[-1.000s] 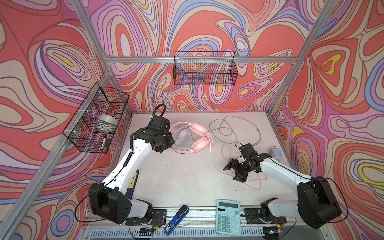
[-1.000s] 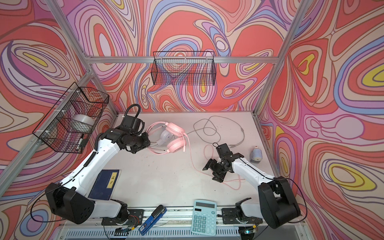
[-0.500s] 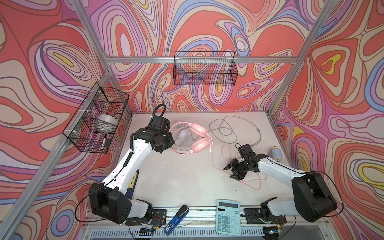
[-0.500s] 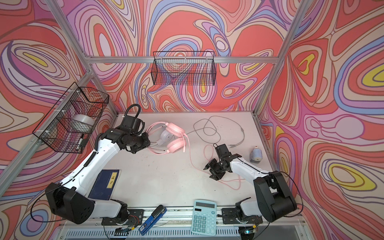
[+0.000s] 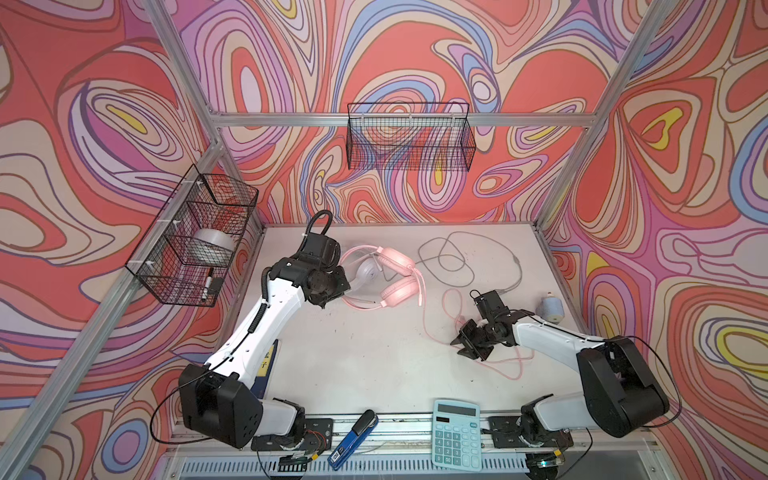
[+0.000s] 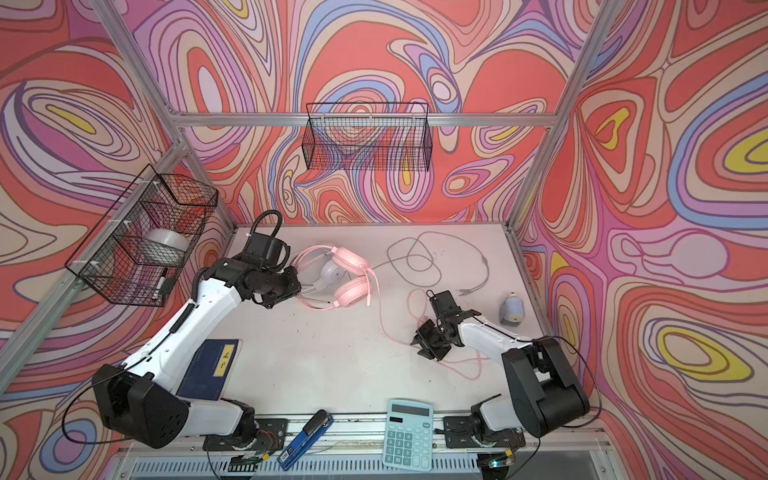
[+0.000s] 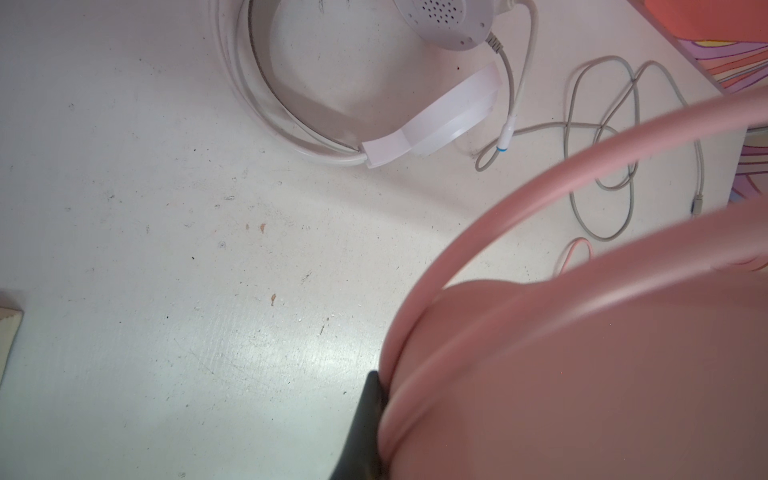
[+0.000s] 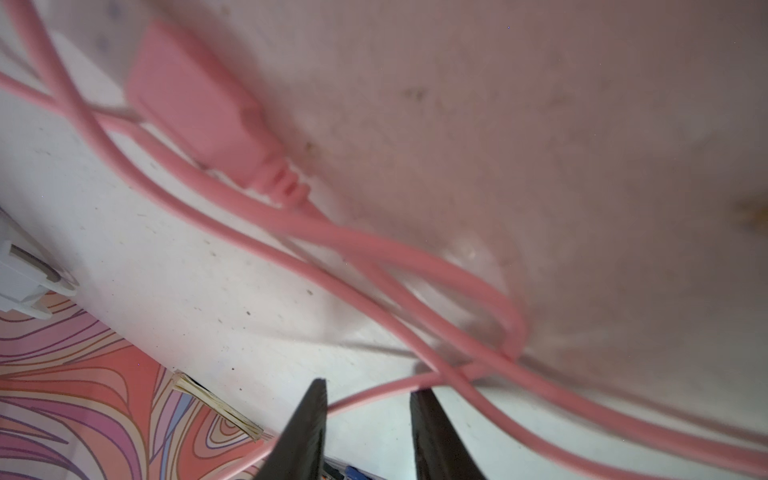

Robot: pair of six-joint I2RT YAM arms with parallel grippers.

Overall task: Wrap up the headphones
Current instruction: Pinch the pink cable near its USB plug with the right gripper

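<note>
We grip the pink headphones (image 5: pixel 401 291) by the band, left tool (image 5: pixel 343 291) clamped, far back on the table (image 5: pixel 374 365); our right tool (image 8: pixel 368 395), jaws apart, straddles the pink cord (image 8: pixel 395 248) and must pinch it next, then wind

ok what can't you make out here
- Left gripper fingertips: both top views, behind its black body.
- White over-ear headset: left wrist view, earcup cut by the edge.
- Pink over-ear headset: same view, blurred close-up.
- Thin pink cord at right gripper: right wrist view, blurred.
</note>
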